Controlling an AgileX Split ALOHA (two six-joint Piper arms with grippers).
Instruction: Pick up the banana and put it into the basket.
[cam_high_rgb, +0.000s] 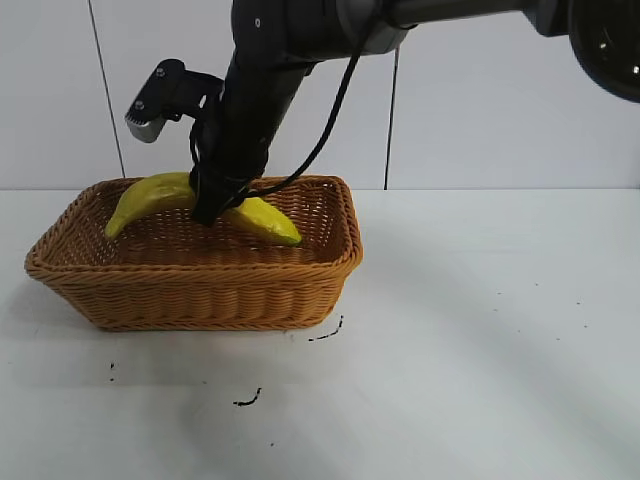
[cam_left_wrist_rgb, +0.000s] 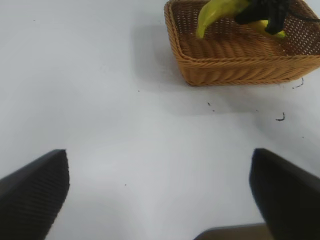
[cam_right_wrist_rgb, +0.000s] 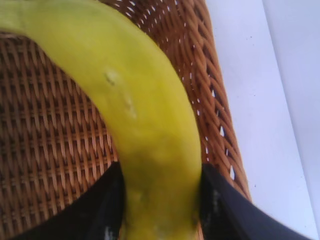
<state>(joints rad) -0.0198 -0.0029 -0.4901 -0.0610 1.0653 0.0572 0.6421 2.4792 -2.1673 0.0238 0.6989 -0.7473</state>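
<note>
1. One banana (cam_high_rgb: 160, 192) sat inside the basket (cam_high_rgb: 190, 290), held at its middle by the right gripper (cam_high_rgb: 210, 208); its two ends drooped toward the left and right ends of the basket.
2. The basket stood on the white table (cam_high_rgb: 480, 330), left of centre in the exterior view, with a few dark marks (cam_high_rgb: 248, 400) on the tabletop near its front edge.
3. The right wrist view showed the jaws closed against both sides of the banana (cam_right_wrist_rgb: 145, 130), with the wicker weave close beneath it.
4. The left wrist view showed the left gripper (cam_left_wrist_rgb: 160, 195) with its black fingers (cam_left_wrist_rgb: 35, 190) spread wide and holding nothing, over bare table well apart from the basket (cam_left_wrist_rgb: 235, 65).
</note>
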